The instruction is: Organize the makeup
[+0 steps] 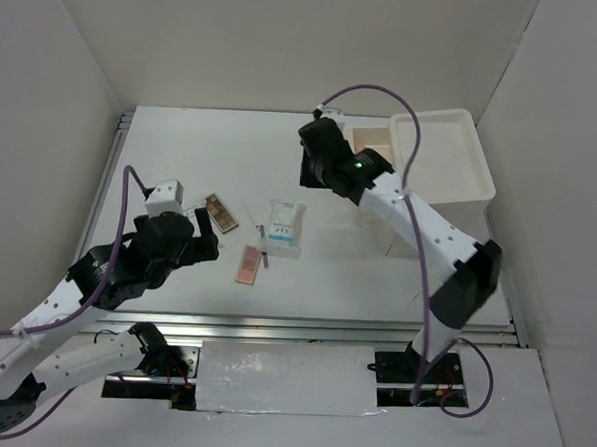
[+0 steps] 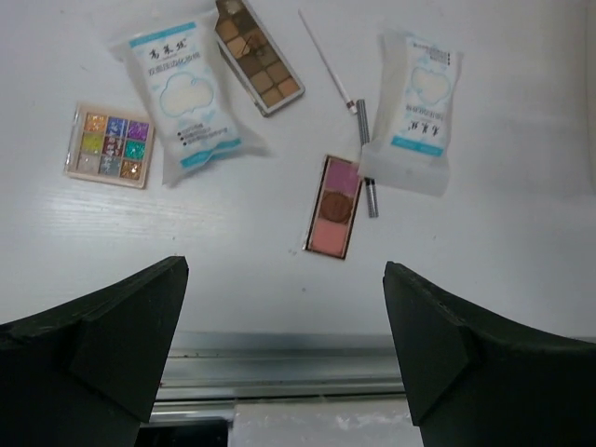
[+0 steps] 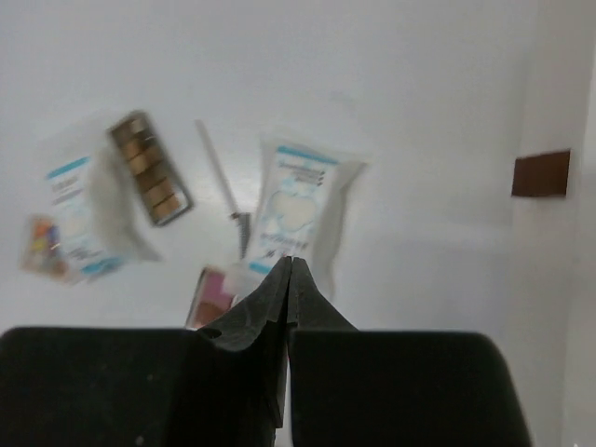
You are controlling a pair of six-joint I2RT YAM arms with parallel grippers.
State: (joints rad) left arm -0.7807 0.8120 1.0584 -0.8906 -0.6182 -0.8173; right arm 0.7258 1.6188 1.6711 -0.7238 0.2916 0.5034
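The makeup lies left of the table's centre. The left wrist view shows a glitter palette [image 2: 107, 144], a white-and-blue packet [image 2: 182, 93], a brown palette [image 2: 258, 56], a thin stick [image 2: 326, 60], a dark pencil [image 2: 366, 158], a second packet [image 2: 417, 112] and a pink palette [image 2: 335, 207]. My left gripper [image 2: 284, 270] is open and empty, above the table's near edge, short of the pink palette [image 1: 248, 264]. My right gripper [image 3: 291, 261] is shut and empty, held high beyond the second packet [image 3: 298, 205]. From above, the right gripper [image 1: 311, 169] is beside the packet [image 1: 285, 226].
A big white drawer box [image 1: 452, 161] stands at the back right, next to my right arm. Its wall shows at the right of the right wrist view with a brown rectangle [image 3: 540, 173] on it. A metal rail [image 2: 279, 372] runs along the table's near edge.
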